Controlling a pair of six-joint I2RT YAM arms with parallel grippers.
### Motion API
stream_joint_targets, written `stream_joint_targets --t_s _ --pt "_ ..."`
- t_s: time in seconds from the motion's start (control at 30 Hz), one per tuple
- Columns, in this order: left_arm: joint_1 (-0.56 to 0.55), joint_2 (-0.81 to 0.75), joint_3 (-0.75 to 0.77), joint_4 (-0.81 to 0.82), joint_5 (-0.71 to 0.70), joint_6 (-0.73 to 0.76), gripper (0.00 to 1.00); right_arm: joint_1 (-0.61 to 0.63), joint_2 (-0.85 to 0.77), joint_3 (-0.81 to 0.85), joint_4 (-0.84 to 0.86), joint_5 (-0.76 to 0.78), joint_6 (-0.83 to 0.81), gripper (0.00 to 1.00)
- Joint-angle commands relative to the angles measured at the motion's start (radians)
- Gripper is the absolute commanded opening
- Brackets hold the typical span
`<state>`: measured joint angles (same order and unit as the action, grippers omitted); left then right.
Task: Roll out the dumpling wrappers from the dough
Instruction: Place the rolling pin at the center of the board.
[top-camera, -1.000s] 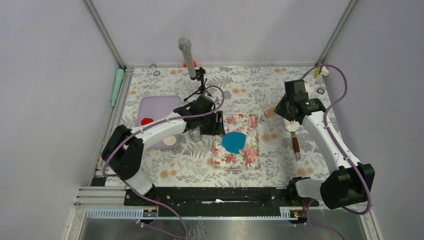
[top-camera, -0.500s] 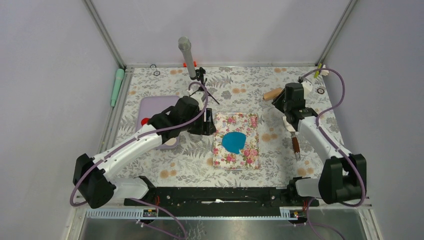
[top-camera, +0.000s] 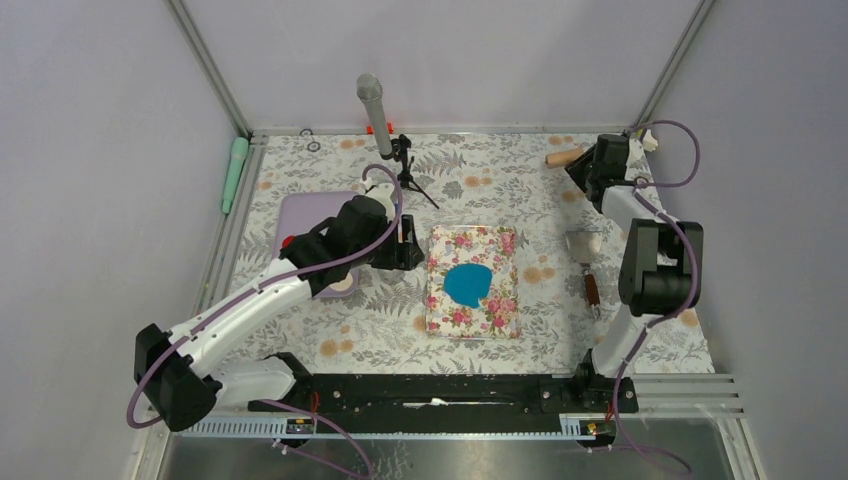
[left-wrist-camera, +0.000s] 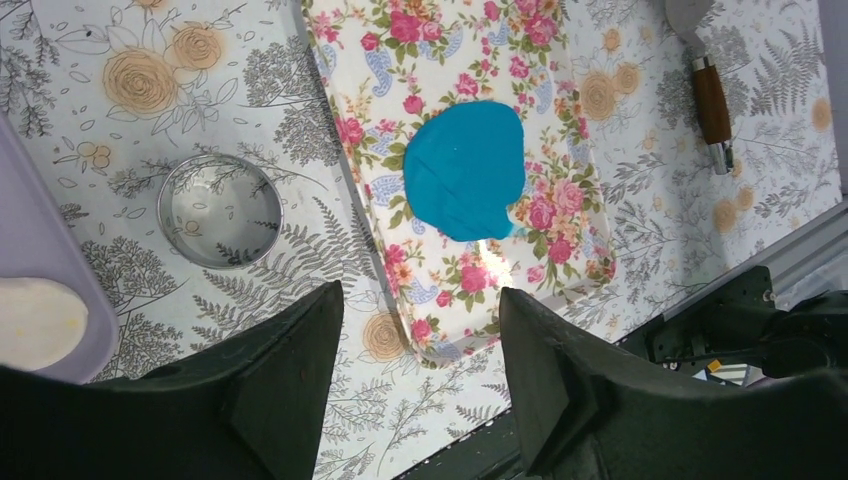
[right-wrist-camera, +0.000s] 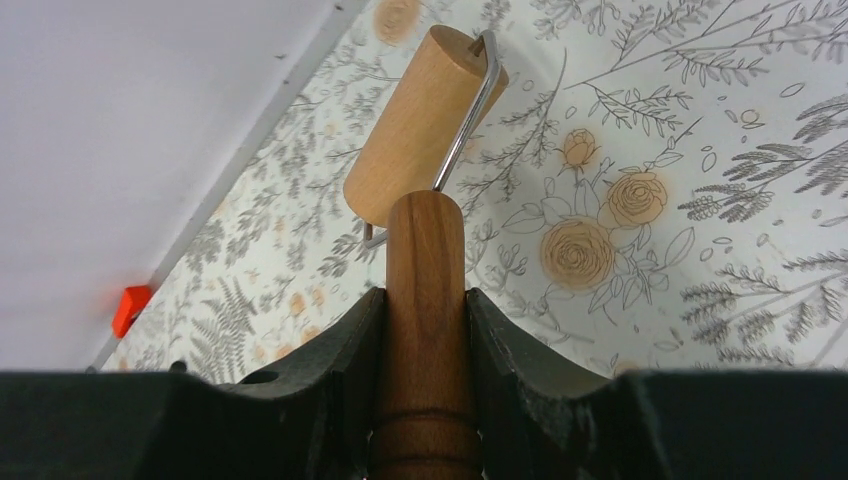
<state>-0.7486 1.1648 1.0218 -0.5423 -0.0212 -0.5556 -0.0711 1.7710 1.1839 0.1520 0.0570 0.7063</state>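
The dough (top-camera: 467, 284) is a flattened irregular sheet of bright blue clay on the floral pink mat (top-camera: 495, 312); it also shows in the left wrist view (left-wrist-camera: 465, 168). No clean round wrappers are in view. My left gripper (top-camera: 408, 250) is open and empty, just left of the mat's edge (left-wrist-camera: 420, 370). My right gripper (top-camera: 585, 165) is at the far back right corner, shut on the handle of the wooden roller (right-wrist-camera: 425, 270). The roller's drum (top-camera: 562, 157) points left, held above the tablecloth (right-wrist-camera: 425, 125).
A metal ring cutter (left-wrist-camera: 220, 210) lies left of the mat. A purple tray (top-camera: 300, 215) holds a red piece and a white disc (left-wrist-camera: 35, 320). A wooden-handled scraper (top-camera: 590, 272) lies right of the mat. A microphone stand (top-camera: 400, 160) stands at the back.
My right arm has swung back and right to the far corner with the roller in its grip. My left gripper has drawn back a little to the left of the mat.
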Motion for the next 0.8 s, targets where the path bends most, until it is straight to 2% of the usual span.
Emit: stream_joint_targets --t_s 0.0,0.13,0.3,0.4,0.53,0.6,0.77 --pt "0.003 -0.013 0.063 0.049 0.038 -0.019 0.62 0.0 0.106 0.09 0.079 -0.04 0.077 0.0" --pt "0.002 -0.011 0.081 0.028 0.051 -0.006 0.62 -0.004 0.156 0.08 0.083 -0.035 0.101 0.0" --pt "0.001 -0.015 0.113 -0.023 -0.019 0.006 0.62 -0.004 0.122 0.016 0.023 0.035 0.175 0.02" --pt "0.001 -0.01 0.125 -0.027 -0.024 0.018 0.62 -0.004 0.073 -0.042 0.002 0.061 0.204 0.19" --pt "0.0 0.013 0.14 -0.026 0.012 0.036 0.62 -0.001 0.059 -0.052 -0.054 0.045 0.188 0.82" --pt "0.0 0.022 0.146 -0.027 0.016 0.042 0.62 -0.001 0.057 -0.032 -0.107 0.057 0.159 0.97" --pt "0.0 0.027 0.147 -0.025 0.053 0.058 0.61 -0.001 0.051 0.022 -0.219 0.019 0.054 1.0"
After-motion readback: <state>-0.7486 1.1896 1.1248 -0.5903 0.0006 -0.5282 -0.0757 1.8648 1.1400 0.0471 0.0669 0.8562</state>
